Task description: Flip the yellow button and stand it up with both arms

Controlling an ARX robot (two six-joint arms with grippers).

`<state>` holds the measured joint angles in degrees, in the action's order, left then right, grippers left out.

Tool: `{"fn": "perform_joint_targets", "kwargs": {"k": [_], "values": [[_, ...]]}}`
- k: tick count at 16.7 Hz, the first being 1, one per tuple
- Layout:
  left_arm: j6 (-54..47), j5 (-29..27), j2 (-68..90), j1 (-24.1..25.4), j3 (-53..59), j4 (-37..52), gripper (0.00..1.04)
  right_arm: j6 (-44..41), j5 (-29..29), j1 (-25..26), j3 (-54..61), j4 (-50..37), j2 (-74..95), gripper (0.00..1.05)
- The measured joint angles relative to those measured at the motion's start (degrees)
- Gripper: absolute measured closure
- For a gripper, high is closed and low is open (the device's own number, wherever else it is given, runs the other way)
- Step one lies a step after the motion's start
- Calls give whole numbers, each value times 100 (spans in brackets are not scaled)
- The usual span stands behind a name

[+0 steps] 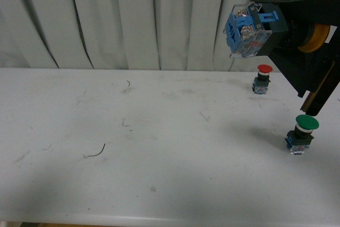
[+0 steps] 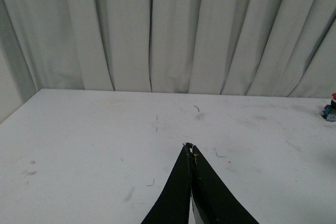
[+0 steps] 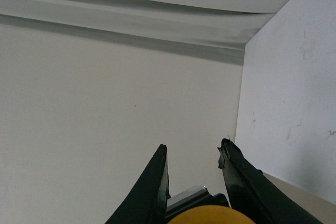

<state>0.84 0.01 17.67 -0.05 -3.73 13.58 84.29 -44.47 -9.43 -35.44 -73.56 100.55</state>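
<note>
Gripping the yellow button (image 1: 248, 29) between its fingers, your right gripper (image 1: 289, 27) holds it tilted in the air, blue base pointing away from the gripper. Your left gripper (image 2: 190, 150) is pinched closed on nothing. Below the right gripper stands the green button (image 1: 302, 131); farther out, the red button (image 1: 262, 78).

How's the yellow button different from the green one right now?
The yellow button is held above the table by the right gripper, tipped sideways; the green button stands upright on the table. The yellow button's base points left; the green button's points down. Both have blue-and-clear bases.
</note>
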Motion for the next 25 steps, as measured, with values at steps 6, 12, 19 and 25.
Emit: {"fn": "perform_joint_targets", "kwargs": {"k": [6,12,19,25], "values": [[0,0,-254,0,85,-138,103,0,-2,0,-2,7,31,74],[-2,-9,-1716,-2,286,-1283,103,-15,-9,-28,-2,4,35,74],[-2,-2,-1716,0,317,-1381,64,-33,-33,-39,0,0,39,74],[-4,-2,-1716,0,317,-1381,7,-1355,166,203,-114,17,-374,74]]}}
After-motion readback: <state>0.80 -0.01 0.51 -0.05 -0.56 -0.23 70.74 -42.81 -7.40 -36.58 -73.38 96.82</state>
